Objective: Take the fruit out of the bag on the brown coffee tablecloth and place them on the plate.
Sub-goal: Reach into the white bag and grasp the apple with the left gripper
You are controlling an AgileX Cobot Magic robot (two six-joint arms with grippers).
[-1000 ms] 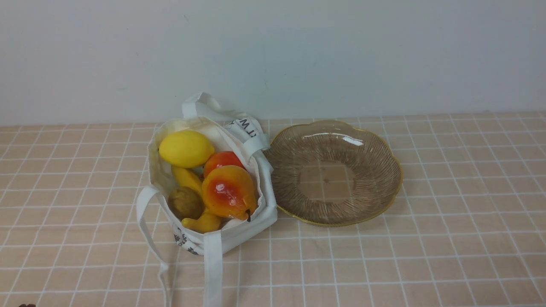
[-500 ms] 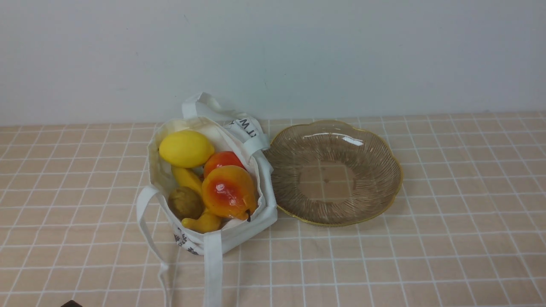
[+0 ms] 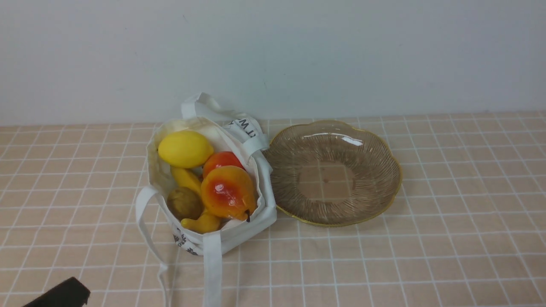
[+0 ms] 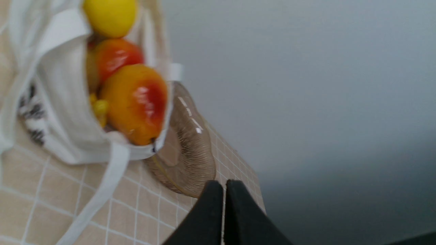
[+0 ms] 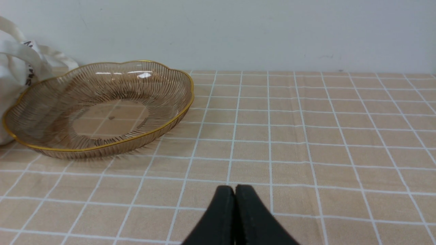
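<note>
The white bag (image 3: 239, 232) stands open on the peach-brown checked tablecloth (image 3: 426, 238). It holds an orange-red pear (image 3: 228, 192), a yellow lemon (image 3: 185, 149), a red-orange round fruit (image 3: 222, 160), a banana (image 3: 200, 224) and a brown kiwi (image 3: 184, 203). The empty ribbed glass plate (image 3: 375, 153) sits just right of the bag. My left gripper (image 4: 224, 185) is shut and empty; its black tip (image 3: 64, 293) shows at the front left corner, near and left of the bag. My right gripper (image 5: 235, 190) is shut and empty, low over the cloth on the near side of the plate (image 5: 163, 88).
The bag's long white straps (image 3: 212, 273) trail over the cloth toward me, and another strap (image 3: 247, 128) lies folded behind the bag beside the plate. A pale wall (image 3: 273, 55) closes the back of the table.
My left gripper has come into the front view from the bottom left corner and moved up and right toward the bag. The bag, fruit and plate have stayed put.
</note>
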